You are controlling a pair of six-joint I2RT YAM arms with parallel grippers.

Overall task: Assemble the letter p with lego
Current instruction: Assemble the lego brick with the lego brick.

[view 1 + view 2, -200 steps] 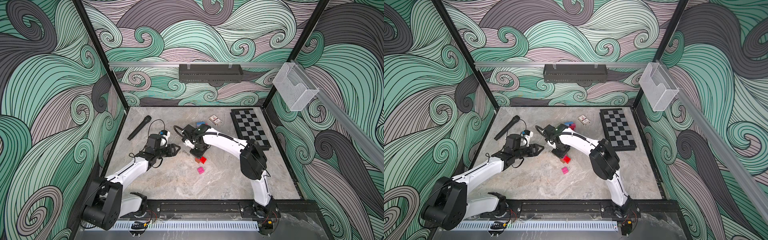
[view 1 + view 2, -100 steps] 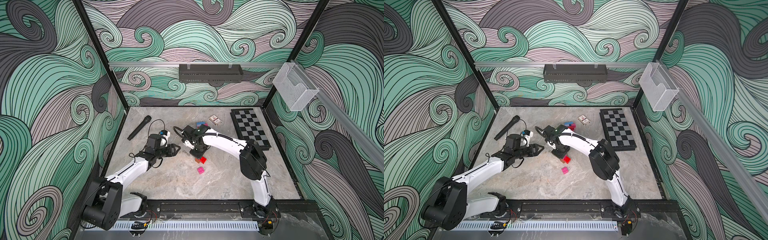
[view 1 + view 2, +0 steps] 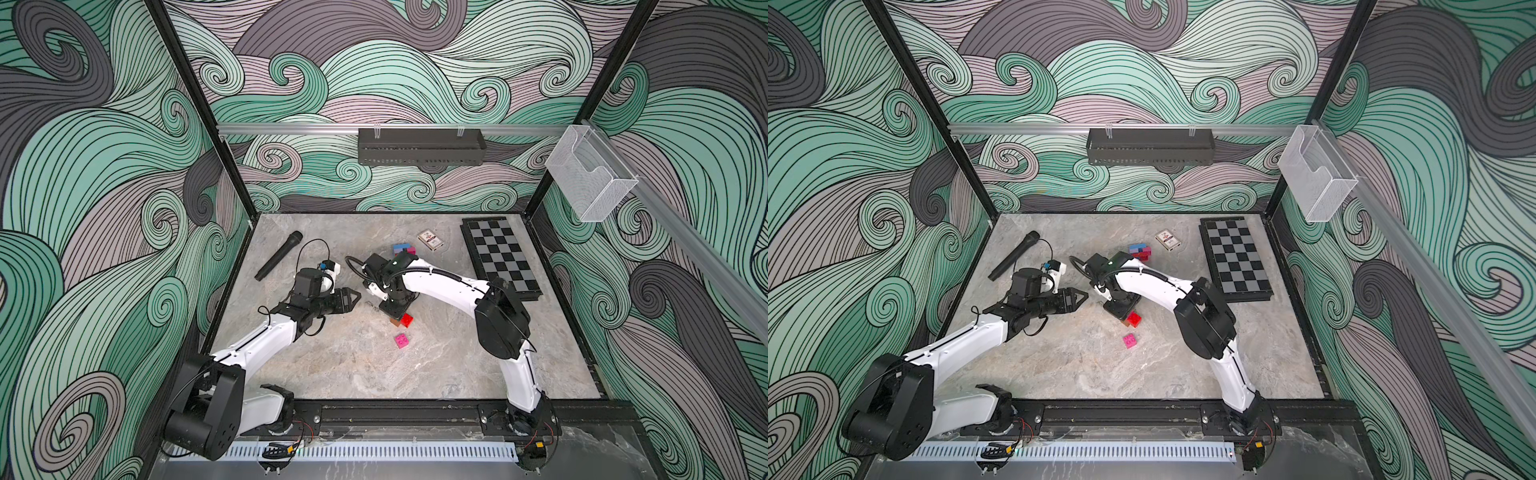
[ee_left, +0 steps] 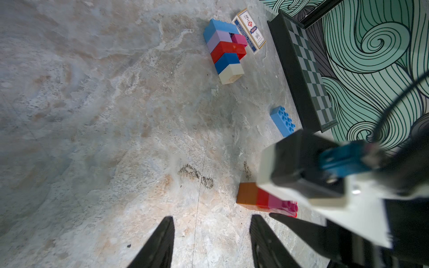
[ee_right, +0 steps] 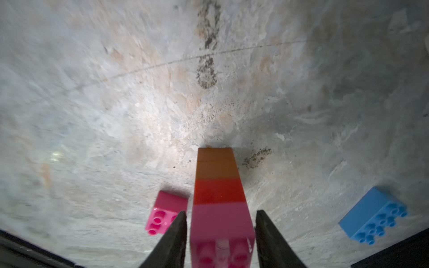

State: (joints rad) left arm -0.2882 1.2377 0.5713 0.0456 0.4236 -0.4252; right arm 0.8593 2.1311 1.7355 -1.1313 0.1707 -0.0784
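Note:
A short lego stack (image 5: 219, 185) of orange, red and pink bricks lies on the table, also seen in the left wrist view as the stack (image 4: 253, 197). My right gripper (image 5: 221, 211) stands over its pink end, open, with a narrow gap on each side of the brick. In both top views the right gripper (image 3: 395, 309) (image 3: 1121, 309) hides most of the stack; its red brick (image 3: 406, 320) shows. A loose pink brick (image 5: 167, 211) (image 3: 401, 340) lies beside it. My left gripper (image 4: 212, 217) (image 3: 351, 297) is open and empty, left of the stack. A taller lego stack (image 4: 224, 50) (image 3: 404, 249) lies farther back.
A blue oblong brick (image 4: 282, 120) (image 5: 376, 215) lies near the chessboard (image 3: 500, 257) at the right. A boxed card deck (image 3: 430, 240) sits to the right of the taller stack. A black microphone (image 3: 278, 255) lies at the back left.
My right gripper's jaws have parted from the short stack. My right arm has shifted slightly, and the left gripper is unchanged.

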